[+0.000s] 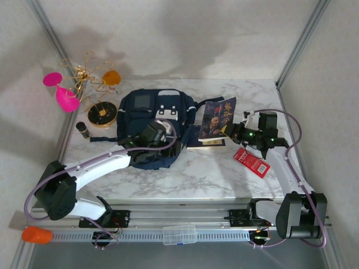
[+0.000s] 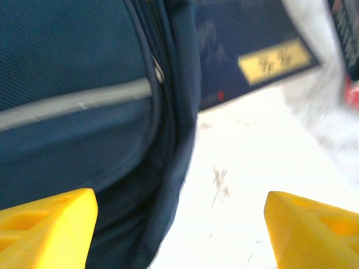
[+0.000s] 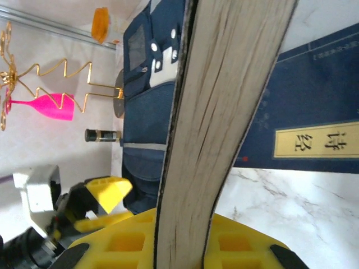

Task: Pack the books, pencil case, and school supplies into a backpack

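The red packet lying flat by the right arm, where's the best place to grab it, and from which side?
Probably across its short width near the middle, coming straight down from above: the red packet lies flat on the table, long and narrow, so its long edges offer the shortest span.

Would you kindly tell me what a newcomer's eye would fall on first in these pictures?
Most striking is the large navy blue fabric backpack lying mid-table. Just right of it, the right pincer grips a dark glossy picture-covered book, held above a plain navy book. At the far left corner, a bright pink goblet hangs on a gold wire stand.
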`<state>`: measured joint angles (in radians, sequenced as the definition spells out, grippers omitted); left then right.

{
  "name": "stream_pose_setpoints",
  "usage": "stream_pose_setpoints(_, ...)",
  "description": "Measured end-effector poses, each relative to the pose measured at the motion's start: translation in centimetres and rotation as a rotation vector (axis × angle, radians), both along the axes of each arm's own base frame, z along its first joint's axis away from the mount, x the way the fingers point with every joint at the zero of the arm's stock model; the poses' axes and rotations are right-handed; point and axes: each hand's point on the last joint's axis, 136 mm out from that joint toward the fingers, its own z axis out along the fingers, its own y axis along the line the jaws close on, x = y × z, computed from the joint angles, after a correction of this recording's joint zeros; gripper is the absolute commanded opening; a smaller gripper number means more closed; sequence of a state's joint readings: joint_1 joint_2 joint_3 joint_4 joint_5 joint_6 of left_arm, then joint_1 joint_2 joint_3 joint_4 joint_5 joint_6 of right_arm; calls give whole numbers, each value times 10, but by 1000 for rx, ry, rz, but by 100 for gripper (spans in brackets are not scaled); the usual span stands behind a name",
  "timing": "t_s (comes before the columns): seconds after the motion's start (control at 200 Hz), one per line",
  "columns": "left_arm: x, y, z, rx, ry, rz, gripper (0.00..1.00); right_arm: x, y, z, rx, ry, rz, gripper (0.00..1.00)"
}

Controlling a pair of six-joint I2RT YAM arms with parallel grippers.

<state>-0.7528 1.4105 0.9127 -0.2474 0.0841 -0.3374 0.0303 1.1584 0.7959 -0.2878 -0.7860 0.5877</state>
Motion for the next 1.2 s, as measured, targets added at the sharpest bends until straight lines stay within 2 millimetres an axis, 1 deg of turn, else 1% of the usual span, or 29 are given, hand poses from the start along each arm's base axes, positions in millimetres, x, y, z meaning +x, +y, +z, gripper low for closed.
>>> stream_pose_setpoints(0.045, -5, -4, -12, 64, 7, -31, 79, -2, -2, -2, -6, 7, -1, 0)
stream_pose_setpoints(0.09, -6, -4, -23, 123, 12, -43, 78, -4, -3, -4, -11, 8, -2, 0)
stream_pose_setpoints(0.14, -2, -2, -35, 183, 14, -41, 75, -5, -4, -7, -15, 14, -1, 0)
stream_pose_setpoints(0.21, 5, 2, -49, 251, 22, -30, 73, -8, -5, -11, -20, 27, 1, 0)
stream_pose_setpoints(0.28, 8, 5, -60, 301, 29, -23, 65, -10, -5, -13, -24, 33, 4, 0)
stream_pose_setpoints(0.345, 10, 9, -65, 338, 31, -18, 57, -11, -6, -14, -25, 37, 5, 0)
stream_pose_setpoints(0.395, 11, 10, -66, 355, 26, -16, 50, -13, -6, -16, -26, 37, 5, 0)
stream_pose_setpoints(0.446, 12, 12, -65, 360, 21, -13, 38, -16, -6, -17, -26, 41, 6, 0)
stream_pose_setpoints(0.451, 12, 12, -65, 358, 21, -11, 38, -16, -6, -18, -26, 41, 6, 0)
stream_pose_setpoints(0.501, 14, 12, -65, 366, 13, -18, 23, -17, -6, -20, -26, 46, 6, 0)
stream_pose_setpoints(0.556, 14, 11, -64, 359, 12, -15, 11, -18, -6, -21, -26, 53, 7, 0)
stream_pose_setpoints(0.616, 15, 10, -62, 357, 13, -17, 0, -18, -5, -22, -24, 55, 9, 0)
stream_pose_setpoints(0.636, 15, 10, -61, 360, 13, -24, 0, -18, -5, -22, -24, 55, 9, 0)
stream_pose_setpoints(0.716, 20, 6, -51, 344, 14, -6, 0, -18, -5, -22, -23, 56, 9, 0)
stream_pose_setpoints(0.826, 33, -7, -24, 275, -7, 33, 0, -21, -3, -20, -7, 58, 24, 0)
stream_pose_setpoints(0.906, 46, -21, 4, 193, -35, 67, 0, -24, -1, -19, 6, 67, 38, 0)
stream_pose_setpoints(1.046, 70, -42, 67, 39, -105, 133, 0, -31, 5, -19, 21, 88, 64, 0)
stream_pose_setpoints(1.116, 80, -50, 96, -24, -136, 159, 0, -37, 15, -16, 32, 86, 95, 0)
stream_pose_setpoints(1.201, 89, -56, 119, -63, -159, 188, 0, -49, 35, -20, 59, 96, 151, 0)
